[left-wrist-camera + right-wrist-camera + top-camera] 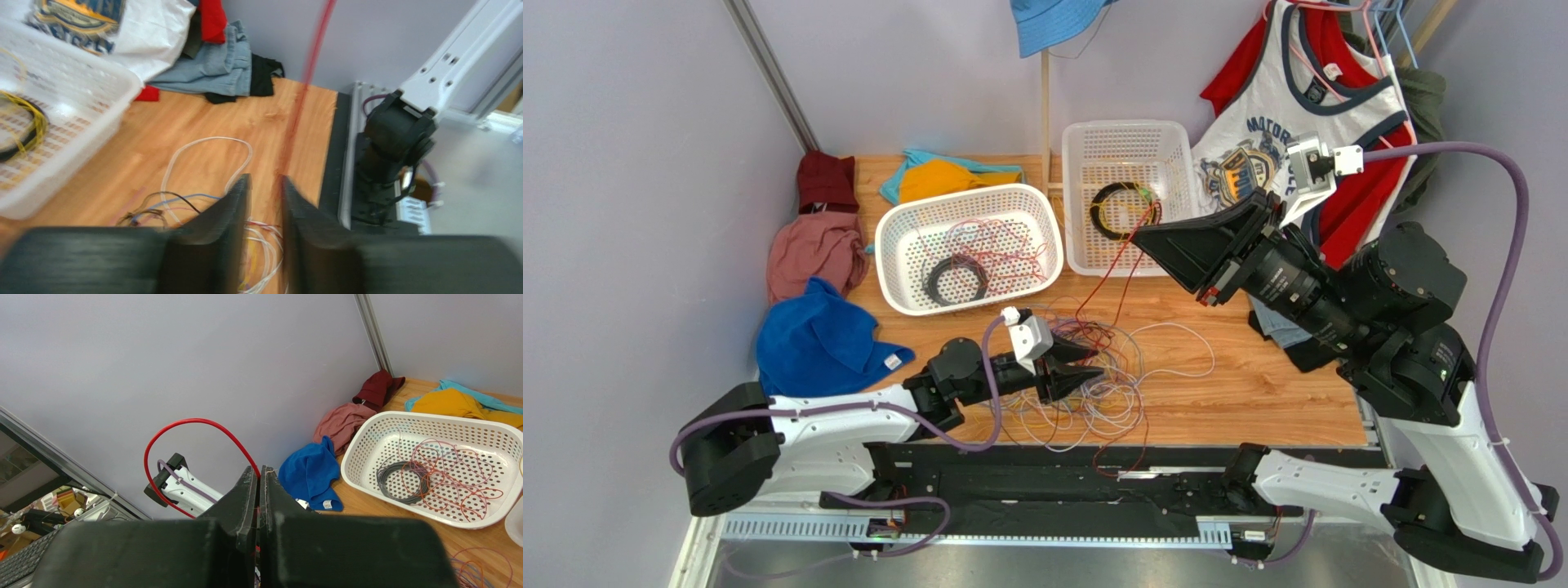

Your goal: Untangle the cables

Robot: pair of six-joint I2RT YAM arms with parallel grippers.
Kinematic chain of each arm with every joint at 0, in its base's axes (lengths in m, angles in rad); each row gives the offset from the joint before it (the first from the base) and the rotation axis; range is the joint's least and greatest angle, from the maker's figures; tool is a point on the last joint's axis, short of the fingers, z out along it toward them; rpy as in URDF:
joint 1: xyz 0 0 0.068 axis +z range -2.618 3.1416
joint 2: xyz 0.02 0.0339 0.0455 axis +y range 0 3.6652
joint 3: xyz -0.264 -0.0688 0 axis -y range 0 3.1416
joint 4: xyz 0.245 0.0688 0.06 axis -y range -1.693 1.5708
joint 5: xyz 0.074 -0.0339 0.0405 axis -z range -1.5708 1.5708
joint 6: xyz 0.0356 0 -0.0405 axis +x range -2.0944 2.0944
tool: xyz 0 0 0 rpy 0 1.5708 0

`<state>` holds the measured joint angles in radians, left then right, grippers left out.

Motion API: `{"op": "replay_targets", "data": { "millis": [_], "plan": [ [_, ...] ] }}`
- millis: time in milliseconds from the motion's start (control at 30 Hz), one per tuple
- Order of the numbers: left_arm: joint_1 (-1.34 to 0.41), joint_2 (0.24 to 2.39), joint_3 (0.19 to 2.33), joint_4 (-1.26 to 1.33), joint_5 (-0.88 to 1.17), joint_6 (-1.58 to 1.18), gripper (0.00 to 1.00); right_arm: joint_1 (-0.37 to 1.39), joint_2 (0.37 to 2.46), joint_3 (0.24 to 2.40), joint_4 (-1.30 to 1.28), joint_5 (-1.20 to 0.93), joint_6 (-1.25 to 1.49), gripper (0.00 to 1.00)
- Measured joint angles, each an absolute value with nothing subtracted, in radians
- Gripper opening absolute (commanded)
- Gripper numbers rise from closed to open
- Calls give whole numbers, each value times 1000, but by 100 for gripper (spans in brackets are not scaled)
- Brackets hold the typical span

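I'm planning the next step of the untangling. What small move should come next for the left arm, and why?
Probably close the left pincer on the red cable above the tangle: the raised right pincer pinches the red cable, which runs up from that heap.

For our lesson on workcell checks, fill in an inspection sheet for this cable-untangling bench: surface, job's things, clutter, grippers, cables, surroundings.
Surface: wooden table, baskets and wires on it.
Job's things: cables tangled loose on the wood; more strands in the oval basket.
Clutter: blue cloth, pink cloth, yellow cloth; rectangular basket.
Grippers: left gripper well above the tangle, jaws slightly apart; right gripper raised, shut on the red cable.
Cables: red cable runs from the right gripper down towards the tangle; hose on the right arm.
Surroundings: grey walls; tank top hanging back right.
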<state>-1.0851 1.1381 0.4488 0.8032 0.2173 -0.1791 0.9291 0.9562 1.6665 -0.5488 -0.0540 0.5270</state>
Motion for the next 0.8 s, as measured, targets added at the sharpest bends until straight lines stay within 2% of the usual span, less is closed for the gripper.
{"op": "replay_targets", "data": {
  "millis": [33,133,200,233,333,533,733,800],
  "plan": [
    [-1085,1140,451,803,216,-184,0,929,953,1666,-549,-54,527,0],
    [-1086,1113,456,760,184,-176,0,929,937,1654,-549,-50,525,2],
    [-1086,1053,473,660,128,-187,0,929,913,1626,-548,-40,521,19],
    [-1086,1011,496,579,94,-202,0,929,896,1604,-548,-34,517,39],
    [-1083,905,680,257,-53,-253,0,929,830,1502,-536,3,510,55],
    [-1053,883,1235,-218,-276,-320,0,929,644,1161,-496,101,514,57],
    [-1033,1029,1713,-521,-439,-329,0,929,552,846,-494,142,570,56],
    [-1025,1082,1806,-577,-475,-323,0,929,533,782,-496,144,587,56]
  ]
}}
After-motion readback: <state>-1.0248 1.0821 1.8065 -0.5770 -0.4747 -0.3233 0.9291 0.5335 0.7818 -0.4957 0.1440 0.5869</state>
